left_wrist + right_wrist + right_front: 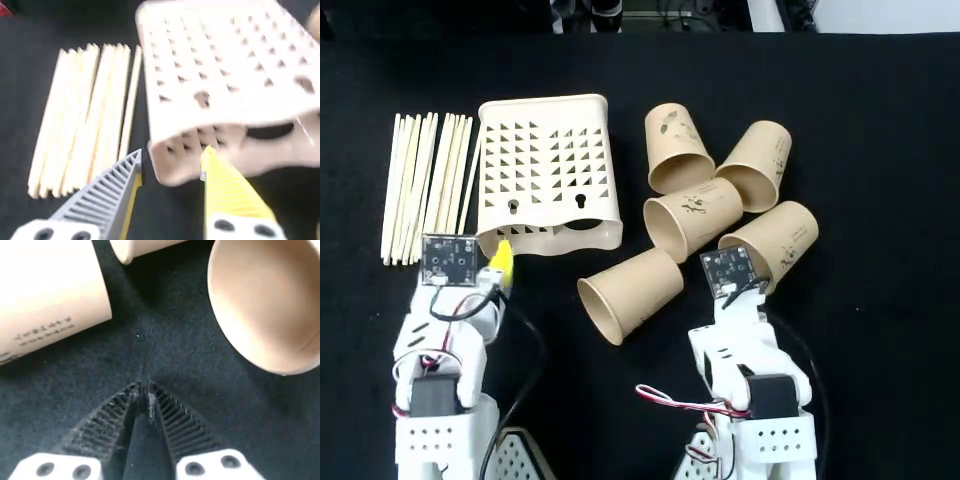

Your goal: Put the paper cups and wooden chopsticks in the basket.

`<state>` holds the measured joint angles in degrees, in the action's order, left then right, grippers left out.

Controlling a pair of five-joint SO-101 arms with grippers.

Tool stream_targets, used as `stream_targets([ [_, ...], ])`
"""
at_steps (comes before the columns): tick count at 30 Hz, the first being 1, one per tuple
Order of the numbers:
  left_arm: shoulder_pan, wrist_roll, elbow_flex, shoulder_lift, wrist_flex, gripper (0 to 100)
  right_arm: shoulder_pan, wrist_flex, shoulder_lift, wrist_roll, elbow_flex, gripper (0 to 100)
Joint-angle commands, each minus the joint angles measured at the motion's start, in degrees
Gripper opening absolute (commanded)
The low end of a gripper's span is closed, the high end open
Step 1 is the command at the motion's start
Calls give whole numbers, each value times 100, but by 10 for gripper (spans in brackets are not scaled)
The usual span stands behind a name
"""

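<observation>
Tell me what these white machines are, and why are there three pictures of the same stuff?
Those are two robot arms, a left arm and a right arm, sitting side by side at a black table. One picture comes from a camera up high, looking down on everything. The other two come from little cameras fixed on each arm's wrist, so you see what each claw is pointing at. On the table lie a bundle of wooden chopsticks, a pale basket tipped on its side, and five paper cups, all lying down. The left claw, with one grey and one yellow finger, is open near the basket's mouth. The right claw is shut, low over the table between two cups. Neither claw holds anything.
</observation>
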<state>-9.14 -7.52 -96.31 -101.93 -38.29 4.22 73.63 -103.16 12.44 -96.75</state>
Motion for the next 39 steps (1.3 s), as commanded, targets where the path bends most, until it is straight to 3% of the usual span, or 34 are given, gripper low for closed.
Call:
stream_targets([
  [1,-84,-70,-40,466,580,199,-62,-35,-391,35,22,15],
  [24,-40,431,2932,7912,3464,166,-62,-35,-391,35,22,14],
  [29,154,18,3099,8404,4079,21,-62,-35,-391,35,22,14],
  [35,382,-18,2554,8053,4730,28,-70,-35,-391,35,22,13],
  [39,338,141,2316,7200,4519,28,-70,-35,-391,35,22,13],
])
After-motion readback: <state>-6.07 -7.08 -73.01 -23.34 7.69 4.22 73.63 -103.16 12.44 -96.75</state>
